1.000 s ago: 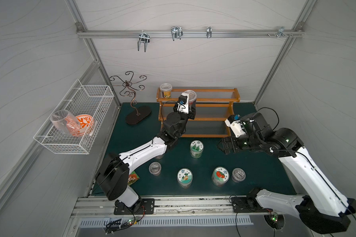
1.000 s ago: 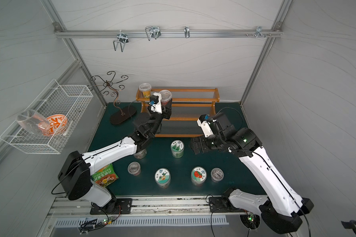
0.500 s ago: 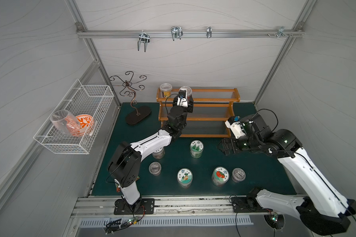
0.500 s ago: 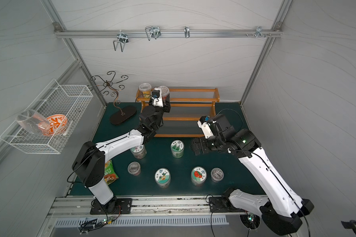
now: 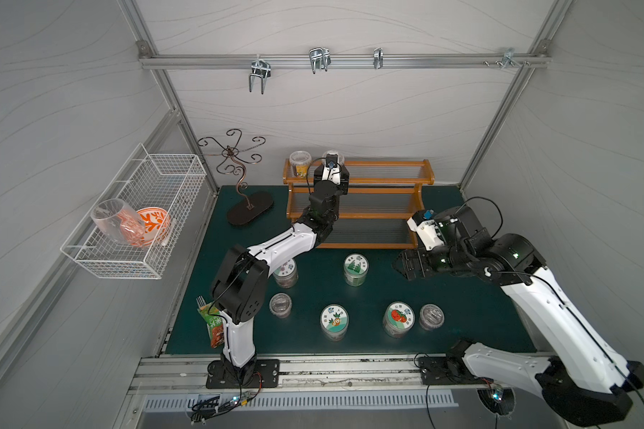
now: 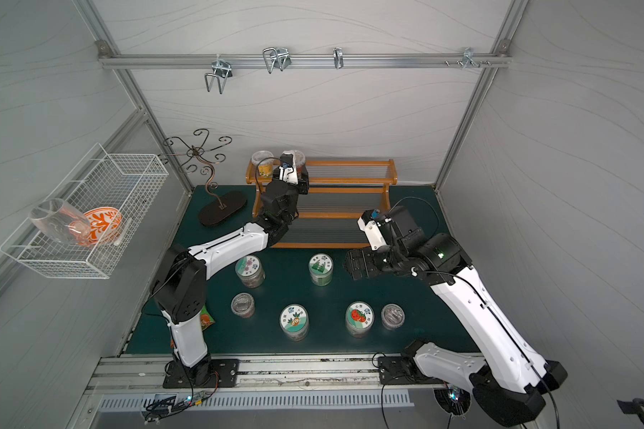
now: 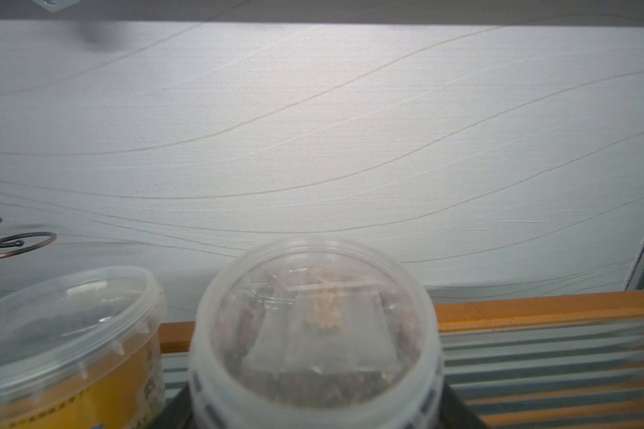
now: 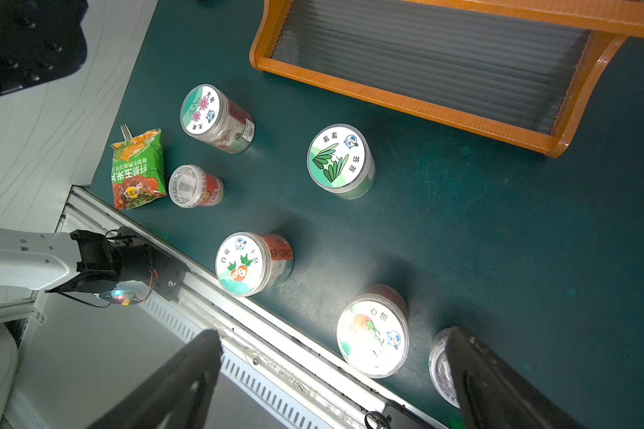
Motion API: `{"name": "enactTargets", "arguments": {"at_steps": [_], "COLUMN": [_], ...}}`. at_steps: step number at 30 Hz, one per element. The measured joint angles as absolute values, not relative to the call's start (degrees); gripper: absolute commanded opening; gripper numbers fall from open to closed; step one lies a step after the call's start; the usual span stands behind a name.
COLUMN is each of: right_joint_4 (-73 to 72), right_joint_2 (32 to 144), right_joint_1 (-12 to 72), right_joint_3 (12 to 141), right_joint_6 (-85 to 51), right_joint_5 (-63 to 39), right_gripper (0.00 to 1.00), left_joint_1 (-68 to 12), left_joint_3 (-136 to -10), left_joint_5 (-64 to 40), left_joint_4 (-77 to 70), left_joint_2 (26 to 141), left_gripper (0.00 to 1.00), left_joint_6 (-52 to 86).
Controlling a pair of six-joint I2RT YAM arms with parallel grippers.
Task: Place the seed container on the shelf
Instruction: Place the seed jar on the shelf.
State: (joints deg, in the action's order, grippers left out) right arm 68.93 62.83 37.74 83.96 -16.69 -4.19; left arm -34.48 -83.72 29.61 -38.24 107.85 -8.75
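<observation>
**Placement at the top tier, read left to right.** The left arm (image 5: 276, 245) rises from its base at seven o'clock on the mat (image 5: 461, 315). It reaches, nearly fully extended, toward twelve o'clock. The wrist is lifted to the height of the uppermost tier, and the left gripper (image 7: 316, 406) points at the back wall, roughly level. Its jaws are closed on the seed container (image 7: 315, 323), one dark finger against each side of the wall below the lid.

The container stands upright at the eleven o'clock end of the shelf (image 5: 387, 173), over the top tier, with a yellow tub (image 7: 64, 353) just beside it at its nine o'clock. Whether its base already bears on the ribbed panel is hidden.

Judged from its look, the container is a small clear plastic jar: light, stiff-walled and smooth enough to slip, with loose contents that may shift. The sound hold is the side wall, taken across the diameter under the lid rim.

At three o'clock on the mat the right gripper (image 5: 406, 265) hovers with jaws spread wide and empty, well apart from the top tier.
</observation>
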Motion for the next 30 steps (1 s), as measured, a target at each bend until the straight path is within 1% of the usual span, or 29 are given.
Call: {"name": "enactTargets", "arguments": {"at_steps": [15,21,25,28,30], "right_joint_4": [68.53,68.23,68.1,68.03,67.99], "right_joint_2": [62.83,62.83,62.83,62.83,62.83], "right_joint_1": [36.67,36.6,36.34,36.23,36.23], "right_joint_3": [83.18,82.67,82.52,82.52,82.52], "right_joint_6": [-16.67,-16.67,-16.67,-16.67,-16.69], "right_joint_5": [-5.41,-6.07,-6.33,-6.42,-6.5], "right_gripper": [0.99,0.99,0.99,0.99,0.99], "left_joint_1": [-32.75,-32.42,-32.29,-32.29,-32.29], "left_joint_3": [-87.48,-88.49,-89.23,-89.3,-89.3], "left_joint_5": [30.87,29.85,28.86,28.32,28.1], "left_joint_4": [-32.73,-31.88,-31.88,-31.86,-31.83], "left_joint_2": [110.52,111.2,111.72,111.72,111.72], "left_gripper": [0.62,0.65,0.7,0.82,0.84], "left_joint_6": [-6.9,-6.37,-6.22,-6.24,-6.13]}}
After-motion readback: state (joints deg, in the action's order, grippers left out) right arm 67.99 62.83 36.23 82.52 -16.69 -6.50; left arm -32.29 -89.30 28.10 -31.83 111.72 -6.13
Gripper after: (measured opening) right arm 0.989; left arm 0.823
